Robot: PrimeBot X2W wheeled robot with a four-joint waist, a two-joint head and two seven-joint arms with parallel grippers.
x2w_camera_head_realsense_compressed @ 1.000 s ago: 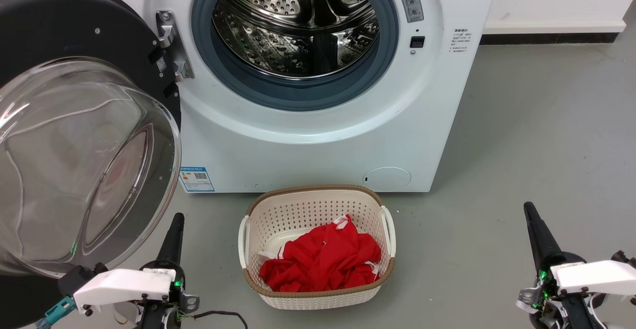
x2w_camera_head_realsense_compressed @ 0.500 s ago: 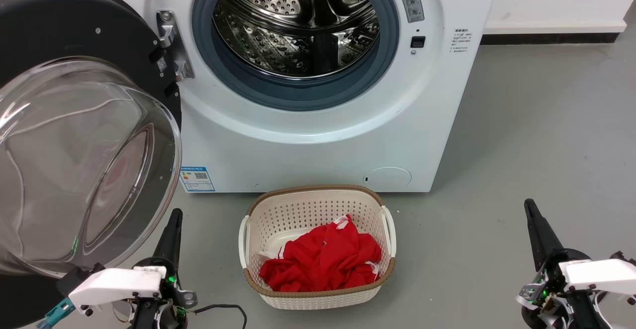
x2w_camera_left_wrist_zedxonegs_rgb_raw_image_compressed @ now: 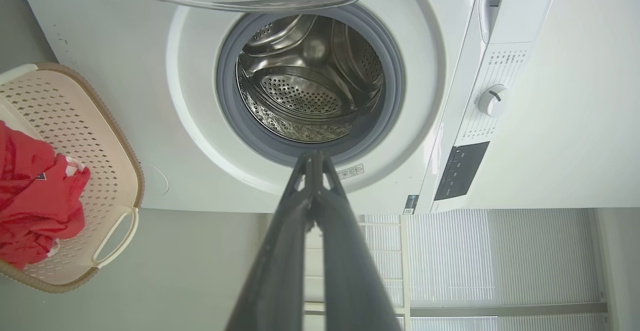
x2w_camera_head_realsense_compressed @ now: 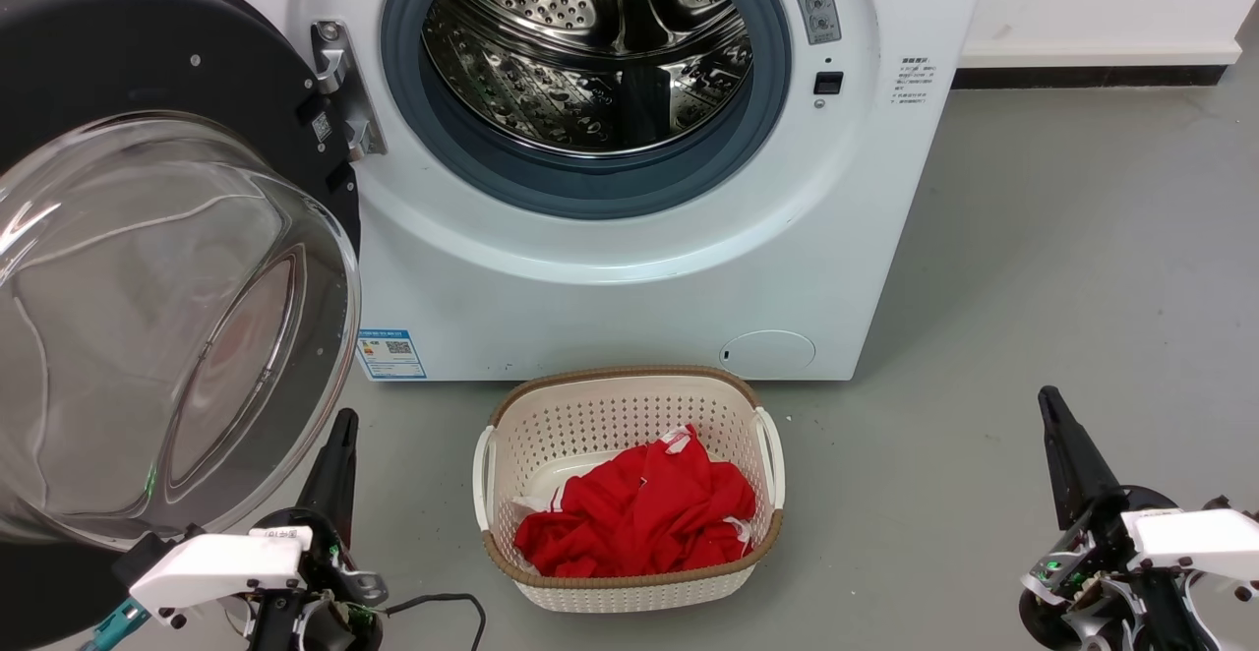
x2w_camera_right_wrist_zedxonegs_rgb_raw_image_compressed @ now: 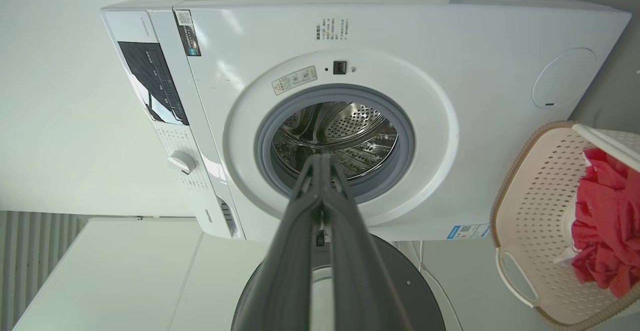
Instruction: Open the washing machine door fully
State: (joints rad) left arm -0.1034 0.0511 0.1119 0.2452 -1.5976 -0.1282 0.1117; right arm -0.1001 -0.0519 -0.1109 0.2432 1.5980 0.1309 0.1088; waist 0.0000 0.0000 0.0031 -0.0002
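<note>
- the washing machine door (x2w_camera_head_realsense_compressed: 148, 61) stands swung out on the robot's left of the drum opening (x2w_camera_head_realsense_compressed: 590, 61), hung from a metal hinge (x2w_camera_head_realsense_compressed: 339, 90) at that opening's left edge; its glass bowl (x2w_camera_head_realsense_compressed: 167, 326) bulges towards the head camera.
- it looks stiff and fairly heavy, likely to move only in an arc about the hinge; the black face is glossy and probably slippery.
- the bowl is hard, smooth and rounded, a poor place to press; the black rim far from the hinge seems the better spot, pushed rather than pinched.
- left gripper (x2w_camera_head_realsense_compressed: 342, 425): fingers pressed together, nothing between them, tip near the bowl's lower edge; no contact is evident.
- right gripper (x2w_camera_head_realsense_compressed: 1050, 400): fingers likewise closed on nothing, high above the floor, well apart from the door.
- a basket (x2w_camera_head_realsense_compressed: 629, 381) of red clothes (x2w_camera_head_realsense_compressed: 634, 513) sits between the two grippers.
</note>
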